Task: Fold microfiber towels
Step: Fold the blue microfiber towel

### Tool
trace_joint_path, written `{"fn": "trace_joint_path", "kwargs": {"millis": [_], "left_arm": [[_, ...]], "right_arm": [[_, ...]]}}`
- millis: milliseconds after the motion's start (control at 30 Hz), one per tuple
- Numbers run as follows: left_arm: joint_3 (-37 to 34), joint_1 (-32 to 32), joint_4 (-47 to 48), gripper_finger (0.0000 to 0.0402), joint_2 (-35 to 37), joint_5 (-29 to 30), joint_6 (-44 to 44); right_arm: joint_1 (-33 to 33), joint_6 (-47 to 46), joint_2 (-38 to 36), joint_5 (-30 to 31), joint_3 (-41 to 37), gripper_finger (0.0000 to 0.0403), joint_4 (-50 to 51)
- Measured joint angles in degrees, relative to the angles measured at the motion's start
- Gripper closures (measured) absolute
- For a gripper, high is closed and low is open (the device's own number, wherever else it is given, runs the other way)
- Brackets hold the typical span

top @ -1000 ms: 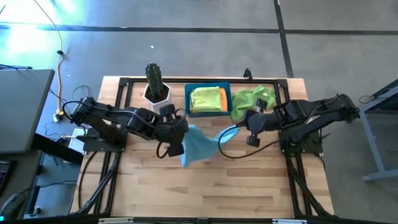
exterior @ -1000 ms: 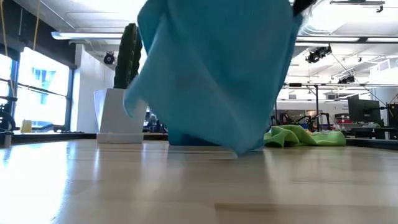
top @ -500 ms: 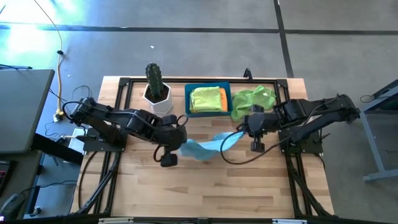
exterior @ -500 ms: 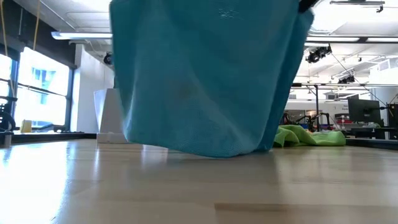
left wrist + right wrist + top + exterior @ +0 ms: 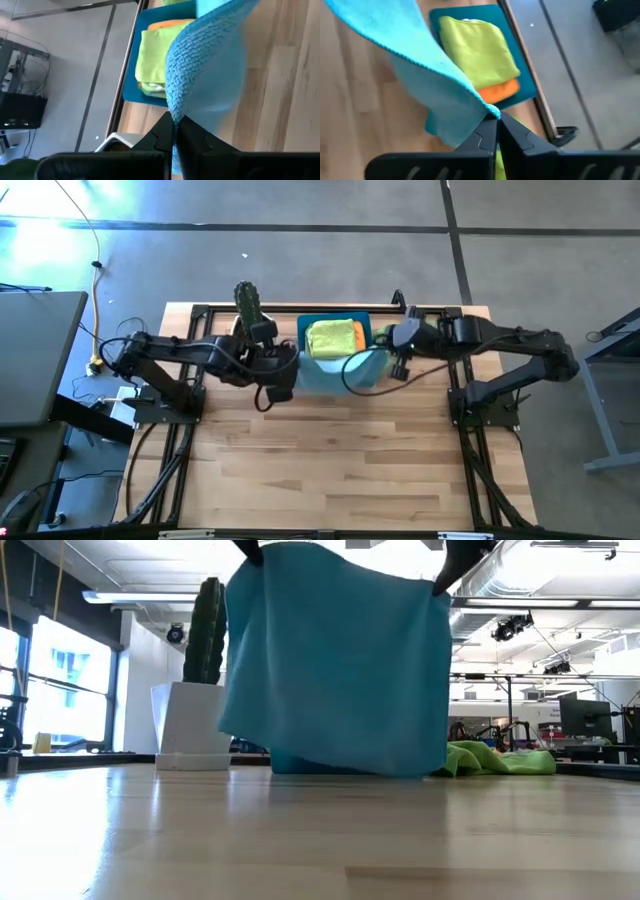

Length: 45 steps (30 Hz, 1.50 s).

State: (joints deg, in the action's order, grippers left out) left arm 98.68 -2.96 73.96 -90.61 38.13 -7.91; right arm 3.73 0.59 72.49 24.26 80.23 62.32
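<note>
Light blue towel: hangs spread like a curtain between the two claws, lifted over the rear middle of the bench, its lower edge at or just above the boards in front of the blue bin.
Left claw: pinched shut on one top corner of the light blue towel, raised near the bin's left side.
Right claw: pinched shut on the other top corner, raised near the bin's right side.
Blue bin: sits at the middle of the bench's rear edge, right behind the hanging cloth.
Folded lime green towel: lies in the bin, on top.
Orange towel: folded under the lime one in the bin, one edge peeking out.
Loose lime green towel: crumpled on the bench toward the rear right corner, beside the bin.
Cactus: upright in a white pot near the rear edge, left of the bin.
</note>
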Motion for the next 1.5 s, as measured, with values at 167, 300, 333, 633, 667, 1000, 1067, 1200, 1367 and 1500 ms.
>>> {"fn": "trace_joint_path", "kwargs": {"millis": [167, 300, 333, 633, 667, 1000, 1067, 1200, 1367, 1500], "left_arm": [[0.0, 0.5, 0.0, 0.0397, 0.0, -0.2, 0.2], [0.0, -0.3, 0.0, 0.0397, 0.0, -1.8, -2.1], [0.0, -0.6, 0.0, 0.0397, 0.0, -3.5, -3.4], [-6.8, -6.4, -5.8, 0.0397, -3.1, -23.0, -12.6], [-7.6, -7.2, -6.6, 0.0397, -3.8, -23.0, -13.2], [-8.0, -8.6, -6.9, 0.0397, -7.5, -12.4, -12.5], [-8.0, -8.1, -6.2, 0.0397, -7.4, -5.4, -12.5], [-5.7, -7.8, -2.8, 0.0397, -6.8, 3.6, -12.5], [-1.3, -9.3, 3.0, 0.0397, -6.8, 6.6, -9.7], [0.5, -11.5, 2.9, 0.0397, -6.8, 4.3, -10.0]], "right_arm": [[1.0, 4.4, 0.0, 6.1, 0.0, 0.0403, -0.1], [1.0, 1.9, 0.0, 5.2, 0.0, 0.0403, 1.8], [1.0, 0.4, 0.0, 2.8, 0.0, 0.0403, 3.1], [-5.9, -9.8, 0.0, -26.9, -16.5, 0.0403, 2.3], [-7.1, -9.7, 0.1, -28.0, -18.8, 0.0403, 1.0], [-9.7, -3.1, 0.0, -9.2, -17.4, 0.0403, -5.0], [-9.4, -1.5, 0.0, 0.0, -15.6, 0.0403, -6.3], [-9.1, -0.4, 0.0, 11.4, -11.3, 0.0403, -6.0], [-10.1, -0.6, 0.0, 12.3, -4.5, 0.0403, -2.6], [-11.9, -1.2, -0.1, 5.3, -1.3, 0.0403, -1.0]]}}
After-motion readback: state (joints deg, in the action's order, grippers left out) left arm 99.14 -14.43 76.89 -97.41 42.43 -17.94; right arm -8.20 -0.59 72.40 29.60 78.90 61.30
